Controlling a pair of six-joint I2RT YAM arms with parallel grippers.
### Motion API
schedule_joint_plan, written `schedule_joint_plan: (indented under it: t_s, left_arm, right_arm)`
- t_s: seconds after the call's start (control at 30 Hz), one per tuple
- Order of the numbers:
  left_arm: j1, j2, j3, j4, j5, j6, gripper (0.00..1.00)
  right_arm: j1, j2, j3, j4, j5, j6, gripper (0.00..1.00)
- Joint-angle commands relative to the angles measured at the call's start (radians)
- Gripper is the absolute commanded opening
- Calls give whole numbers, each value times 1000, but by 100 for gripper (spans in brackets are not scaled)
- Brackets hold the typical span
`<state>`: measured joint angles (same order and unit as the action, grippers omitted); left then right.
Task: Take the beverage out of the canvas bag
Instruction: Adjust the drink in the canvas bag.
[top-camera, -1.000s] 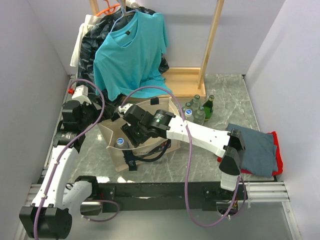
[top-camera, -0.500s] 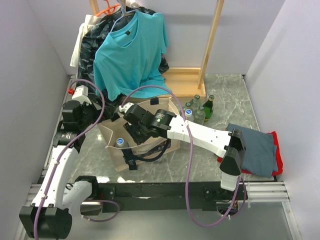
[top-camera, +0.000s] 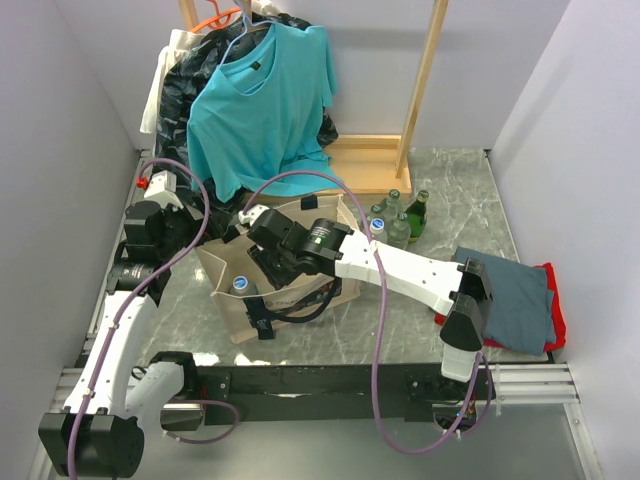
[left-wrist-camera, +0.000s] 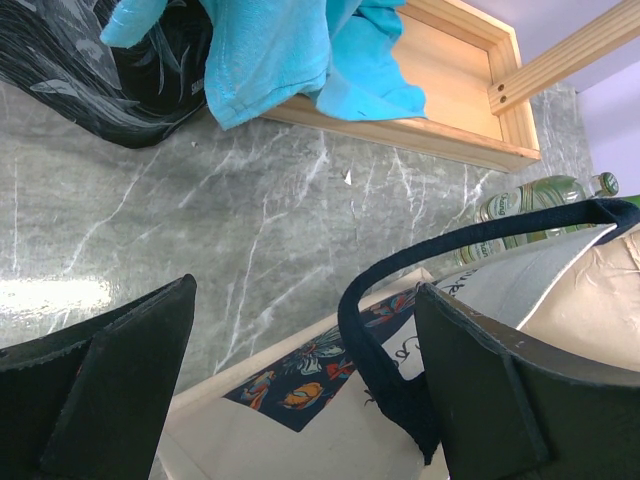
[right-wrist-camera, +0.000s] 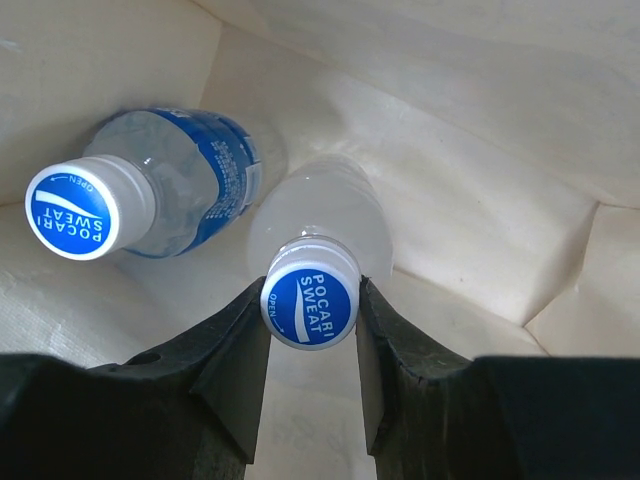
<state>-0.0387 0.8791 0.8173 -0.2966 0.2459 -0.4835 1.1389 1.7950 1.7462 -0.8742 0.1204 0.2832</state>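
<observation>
Canvas bag (top-camera: 238, 318) on the worktop (top-camera: 420, 325): inside it, a beverage bottle (right-wrist-camera: 312, 215) is being gripped at the top by the right tool (right-wrist-camera: 310, 298), a second bottle (right-wrist-camera: 170, 195) lying just beside. At the bag's rim, the left tool (left-wrist-camera: 300, 390) is being held open astride a black strap handle (left-wrist-camera: 362, 340). Beyond, green glass bottles (top-camera: 398, 222) are being kept, a teal T-shirt (top-camera: 265, 100) hanging behind.

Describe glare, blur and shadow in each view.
Top external: even, sharp, soft shadows and small bright glare spots on the marble table. Left wrist: bright glare on the table at left; the left gripper is dark and soft-edged. Right wrist: the cap lettering of the gripped Pocari Sweat bottle is crisp inside the canvas bag, while the right gripper is nearly black.
</observation>
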Motion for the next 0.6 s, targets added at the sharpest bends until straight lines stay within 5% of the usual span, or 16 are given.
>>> schedule_joint_plan:
  t_s: [0.0,0.57]
  left_arm:
    - [-1,-23,-6,20,4,6,96]
    - [-1,-25,-9,25,13,3,96]
  right_arm:
    - [12,-88,7,24,31,4,0]
    - [10,-174,35,63,173,-45,0]
